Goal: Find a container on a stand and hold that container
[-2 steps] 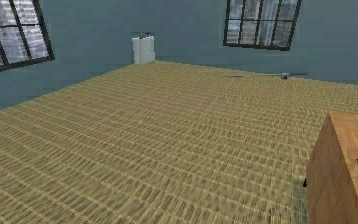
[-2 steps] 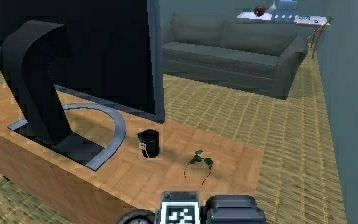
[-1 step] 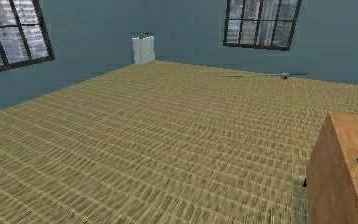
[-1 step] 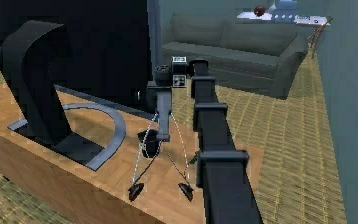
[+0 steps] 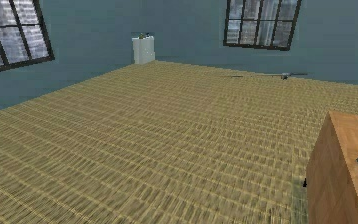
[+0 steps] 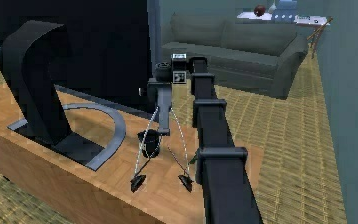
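The search looks done. The claw [image 6: 161,182] is at the brown wooden surface [image 6: 57,180], right of the large dark television [image 6: 97,45]. A small dark round thing [image 6: 150,143], likely the container, sits by its thin fingers [image 6: 141,165]. I cannot tell whether the claw holds anything, so a lift clear seems left.

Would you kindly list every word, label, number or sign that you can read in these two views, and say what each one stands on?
No readable text: no word, number or sign can be made out.
White squares on the arm: black marks, patterns rather than letters.
Things on the shelf behind the sofa: too small to tell any print.
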